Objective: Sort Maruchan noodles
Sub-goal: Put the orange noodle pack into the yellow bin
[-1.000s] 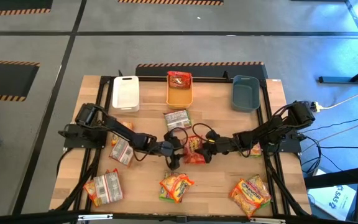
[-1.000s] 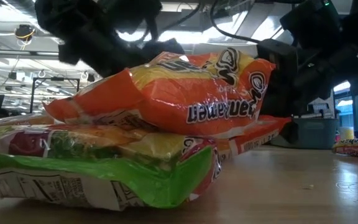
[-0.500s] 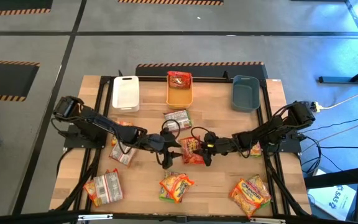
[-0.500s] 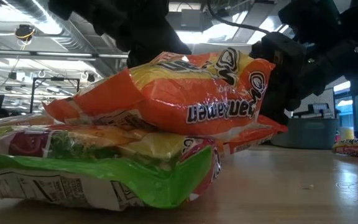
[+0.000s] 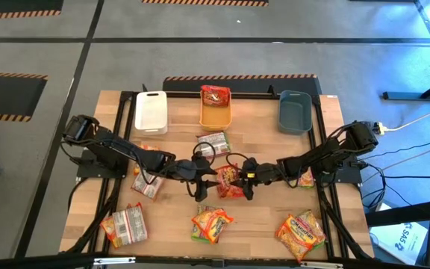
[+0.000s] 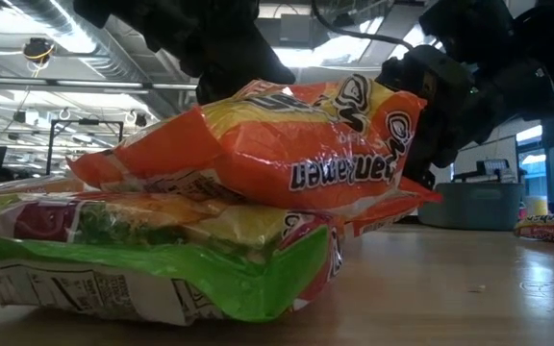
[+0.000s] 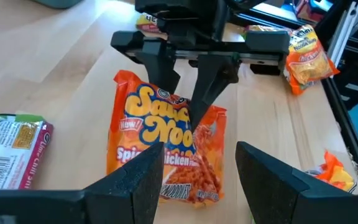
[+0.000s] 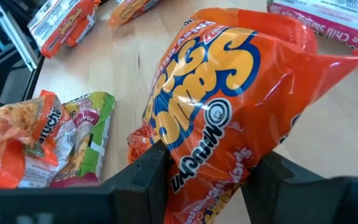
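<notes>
Gripping one end of an orange noodle packet (image 5: 231, 181) at mid-bench, the right claw (image 5: 248, 178) has pinched it between its fingers and tilted it up, while the left claw (image 5: 200, 174), open and empty, has backed off to just beside it. Control has passed to the right arm; the orange bin (image 5: 216, 108) is the likely destination.
</notes>
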{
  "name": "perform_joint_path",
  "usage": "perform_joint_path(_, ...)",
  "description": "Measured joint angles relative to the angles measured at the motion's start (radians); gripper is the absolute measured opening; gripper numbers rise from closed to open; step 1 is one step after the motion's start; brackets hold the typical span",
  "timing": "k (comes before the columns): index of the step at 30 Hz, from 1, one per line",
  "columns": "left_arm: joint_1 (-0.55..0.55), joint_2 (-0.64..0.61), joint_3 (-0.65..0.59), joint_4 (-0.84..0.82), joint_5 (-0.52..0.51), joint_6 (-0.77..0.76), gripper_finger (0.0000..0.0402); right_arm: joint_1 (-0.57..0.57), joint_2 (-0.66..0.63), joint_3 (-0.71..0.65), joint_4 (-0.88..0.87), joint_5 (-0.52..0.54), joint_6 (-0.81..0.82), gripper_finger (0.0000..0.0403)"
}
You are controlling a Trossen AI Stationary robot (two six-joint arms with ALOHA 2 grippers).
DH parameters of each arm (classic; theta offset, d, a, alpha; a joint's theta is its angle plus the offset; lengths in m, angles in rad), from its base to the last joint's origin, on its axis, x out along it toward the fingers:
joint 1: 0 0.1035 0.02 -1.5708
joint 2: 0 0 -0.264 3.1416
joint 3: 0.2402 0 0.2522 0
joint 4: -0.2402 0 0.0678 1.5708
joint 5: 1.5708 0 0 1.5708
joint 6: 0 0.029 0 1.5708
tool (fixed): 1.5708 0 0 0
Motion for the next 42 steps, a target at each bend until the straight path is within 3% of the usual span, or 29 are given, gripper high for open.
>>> perform_joint_path(8, 0.014, 0.000, 0.000, 0.025, 0.043, 0.007, 0.0199, -0.001, 0.000, 0.000, 0.001, -0.002, -0.005, 0.0145)
perform_joint_path(14, 0.071, 0.000, 0.000, 0.035, 0.069, 0.029, 0.0233, -0.001, 0.000, 0.000, 0.015, -0.005, -0.044, 0.0145)
perform_joint_path(21, 0.166, 0.056, 0.000, 0.053, 0.219, 0.029, 0.0260, 0.001, 0.000, 0.000, 0.042, -0.003, -0.139, 0.0145)
perform_joint_path(26, 0.206, 0.102, -0.001, 0.059, 0.331, 0.013, 0.0261, 0.001, 0.000, 0.000, 0.102, 0.006, -0.234, 0.0145)
perform_joint_path(35, 0.217, 0.105, -0.001, 0.074, 0.433, -0.007, 0.0260, -0.009, 0.000, 0.082, 0.065, -0.003, -0.354, 0.0145)
perform_joint_path(42, 0.207, 0.106, -0.001, 0.069, 0.439, -0.023, 0.0210, -0.022, -0.001, 0.161, -0.078, 0.003, -0.367, 0.0145)
